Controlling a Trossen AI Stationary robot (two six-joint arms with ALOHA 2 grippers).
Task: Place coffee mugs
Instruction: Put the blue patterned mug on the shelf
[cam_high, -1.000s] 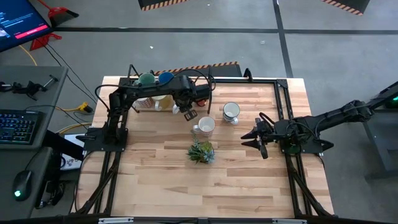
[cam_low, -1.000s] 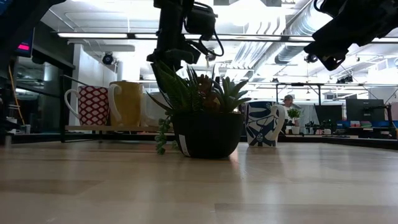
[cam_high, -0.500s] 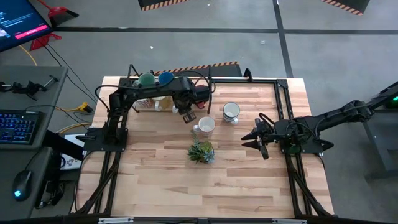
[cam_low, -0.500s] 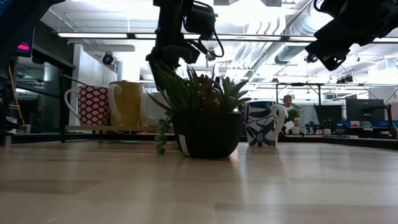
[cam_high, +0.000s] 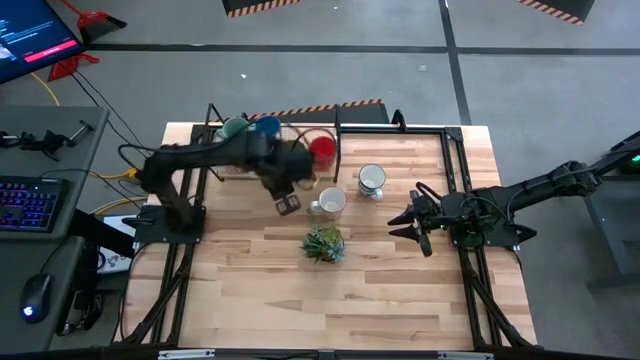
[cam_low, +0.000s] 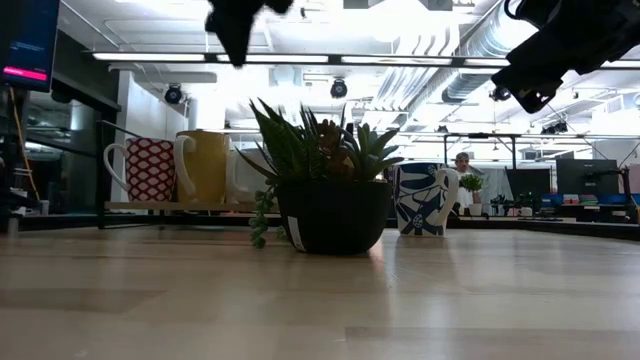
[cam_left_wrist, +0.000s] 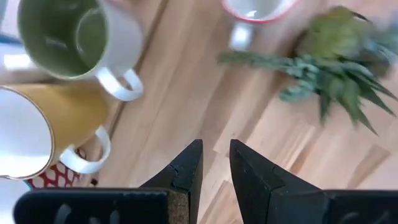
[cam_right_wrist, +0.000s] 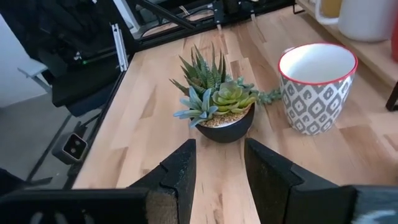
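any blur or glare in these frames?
Left wrist view: motion blur smears the plant and mugs. High view: left gripper slightly blurred. Low view: ceiling lights blow out, plant pot backlit, near silhouette. Right wrist view: sharp, even light.

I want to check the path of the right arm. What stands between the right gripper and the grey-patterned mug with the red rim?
High view: only bare table between the right gripper and the mug; the potted plant sits just beside that line.

A small spiky green succulent plant in a round black pot (cam_high: 323, 243) stands upright on the light wooden slatted table (cam_high: 330, 300), near its middle. Off the table's left edge lies a black computer keyboard (cam_high: 27, 203) on a grey desk.
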